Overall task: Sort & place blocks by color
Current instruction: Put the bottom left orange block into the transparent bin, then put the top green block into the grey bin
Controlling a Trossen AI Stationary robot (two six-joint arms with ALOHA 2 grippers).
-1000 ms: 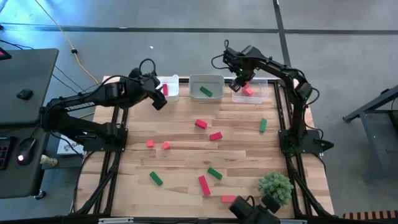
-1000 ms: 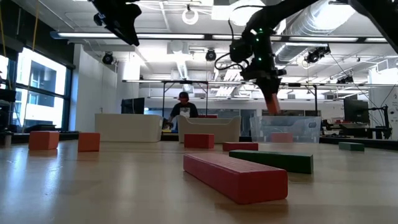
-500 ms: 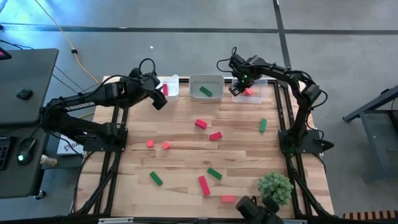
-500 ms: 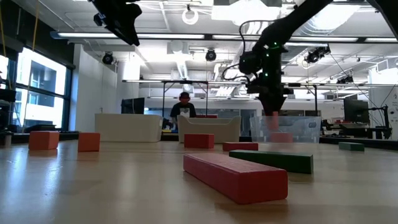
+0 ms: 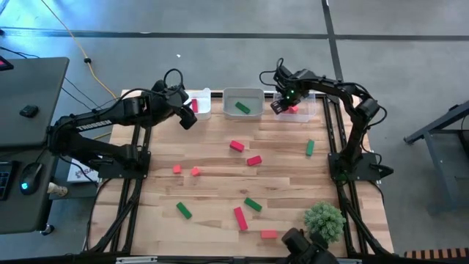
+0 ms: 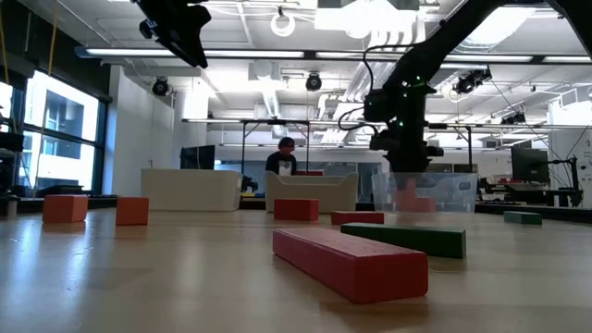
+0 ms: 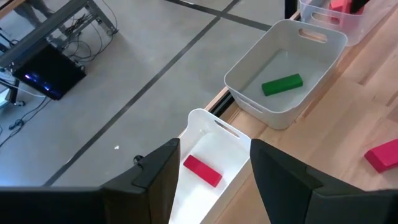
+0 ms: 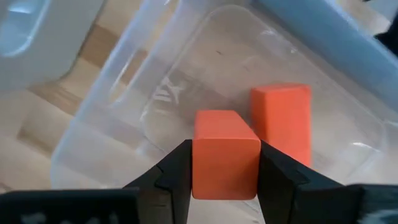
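- The wooden table [image 5: 220, 183] carries three bins along its far edge; scattered crimson, green and coral blocks [image 5: 242, 218] lie nearer than the bins.
- The clear bin [image 8: 118, 106], rightmost of them, holds a coral bar [image 8: 283, 127].
- The right gripper [image 8: 224, 177], low inside that bin, pinches a coral block [image 8: 225, 152], square-faced.
- The left gripper [image 7: 214, 174] hovers above the leftmost bin [image 7: 233, 163], fingers apart, empty.
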